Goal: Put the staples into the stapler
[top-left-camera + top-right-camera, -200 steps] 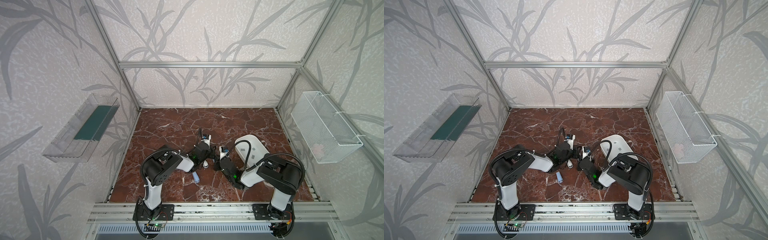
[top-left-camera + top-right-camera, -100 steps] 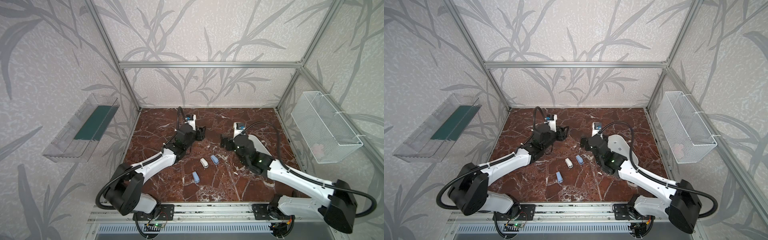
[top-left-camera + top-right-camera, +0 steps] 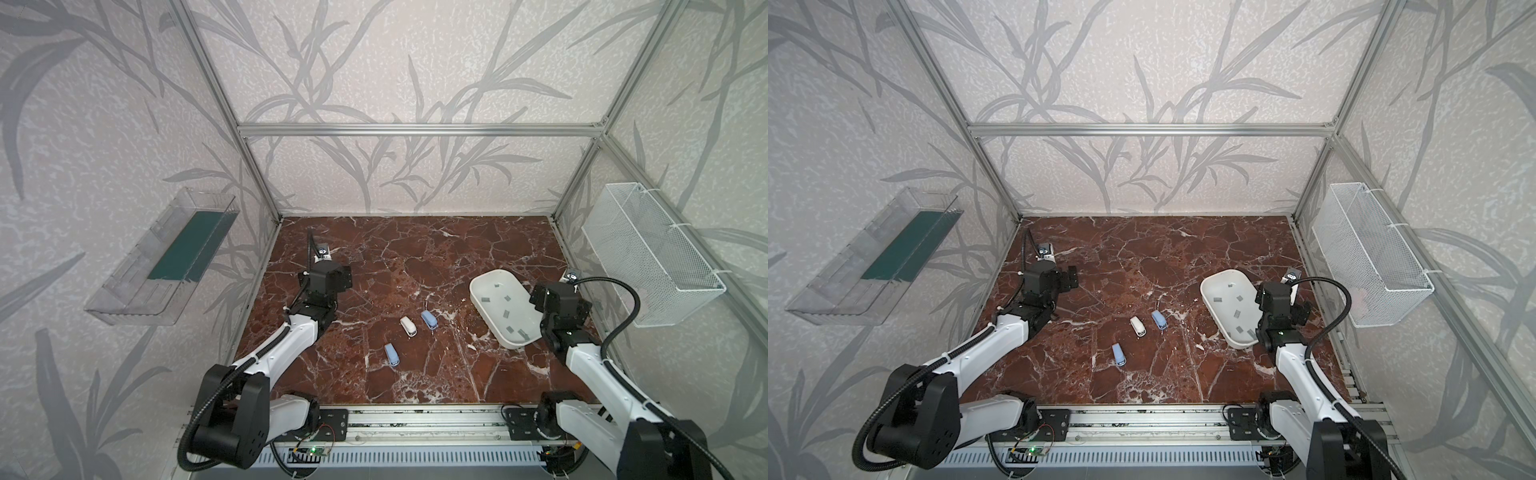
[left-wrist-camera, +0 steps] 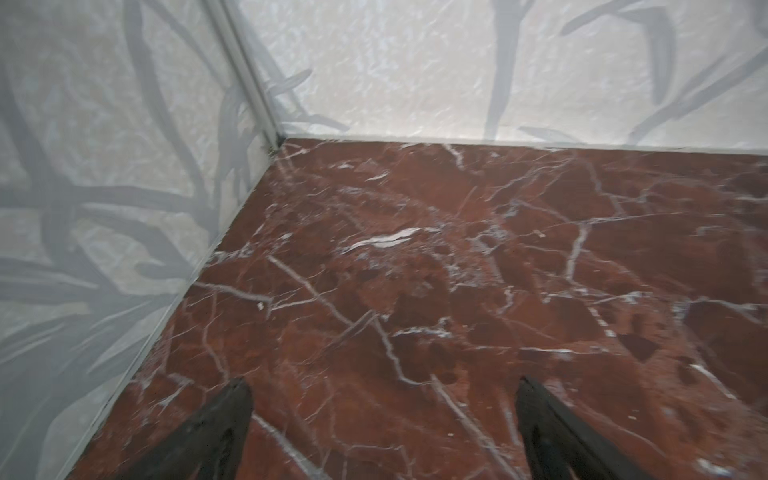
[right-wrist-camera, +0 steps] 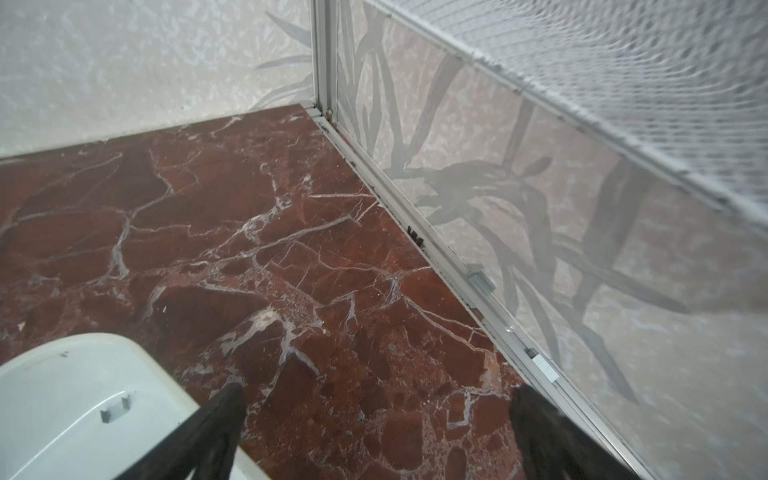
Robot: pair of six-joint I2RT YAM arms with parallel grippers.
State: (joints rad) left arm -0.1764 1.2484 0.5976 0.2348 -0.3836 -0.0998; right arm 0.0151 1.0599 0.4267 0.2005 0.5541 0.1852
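A: Can you read any lettering, label or number in these views?
B: No. You will find nothing legible on any surface; the white stapler (image 3: 408, 326) appears too small in both top views to show print.

Ahead of the left fingers (image 4: 216, 432) the table top (image 4: 415, 270) looks like red-brown marble with white veins, smooth, with a weak shine. By the right fingers (image 5: 216, 428) the white tray (image 5: 62, 395) is smooth glossy plastic, and the staples (image 5: 114, 409) in it are dull grey metal. The fingers themselves look black and matt.
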